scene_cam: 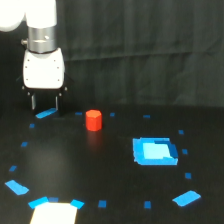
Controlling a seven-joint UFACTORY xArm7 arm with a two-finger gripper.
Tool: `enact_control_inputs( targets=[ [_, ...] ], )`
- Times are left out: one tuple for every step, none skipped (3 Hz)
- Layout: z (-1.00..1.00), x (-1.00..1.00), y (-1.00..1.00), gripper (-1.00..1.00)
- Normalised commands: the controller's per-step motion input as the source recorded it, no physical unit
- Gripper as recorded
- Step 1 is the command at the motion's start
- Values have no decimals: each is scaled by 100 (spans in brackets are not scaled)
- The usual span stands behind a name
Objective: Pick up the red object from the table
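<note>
Exterior view: my gripper (45,104) hung at the view's upper left, white body pointing straight down, two dark fingers (34,102) spread with a clear gap between them and nothing held. Fingertips sat just above the table (100,165), over a slanted blue tape strip (45,114); whether they touched the surface I could not tell. The red object (93,120) stood upright on the table to the view's right of my fingers, near but apart from them, untouched. It was a short, plain hexagonal prism, its faint reflection showing on the black surface below. Further to the view's right and nearer the camera lay a light-blue square patch (155,151), well apart from the prism. Small blue marks dotted the table in rows around it. Larger blue pieces lay at the lower left (16,187) and lower right (186,198). A bright white patch (54,213) sat at the bottom edge, blown out, its nature unclear. Dark curtain (140,45) behind.
</note>
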Motion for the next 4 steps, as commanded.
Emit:
enact_control_inputs(
  targets=[
    [-21, 100, -42, 100],
    [-6, 100, -17, 100],
    [14, 100, -39, 63],
    [-13, 100, -28, 87]
  ],
)
